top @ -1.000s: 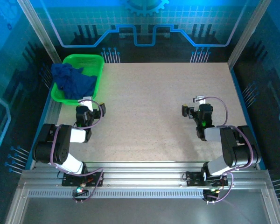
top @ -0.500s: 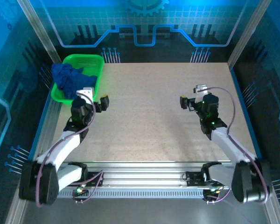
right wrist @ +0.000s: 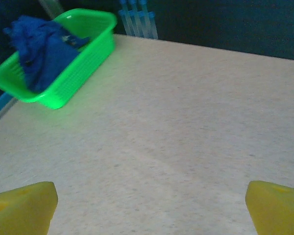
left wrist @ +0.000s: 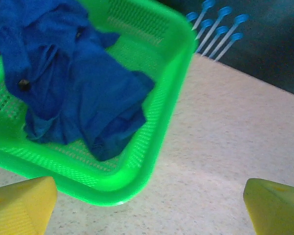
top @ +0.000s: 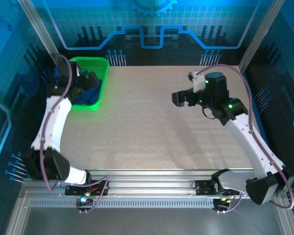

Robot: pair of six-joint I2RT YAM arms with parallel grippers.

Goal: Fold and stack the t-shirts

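As left wrist view details crumpled t-shirt [left wrist: 73,83] in basket [left wrist: 161,112] | left pincer [left wrist: 149,200] released; right pincer [right wrist: 149,203] released

A pale, speckled table [top: 157,122], edged by metal rails [top: 152,177] at the near side, is shown from above. A green plastic basket [top: 101,90] is set upright on its far left corner, close against the left edge.

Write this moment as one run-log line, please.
left gripper open over basket | right gripper open above table | t-shirt crumpled in basket
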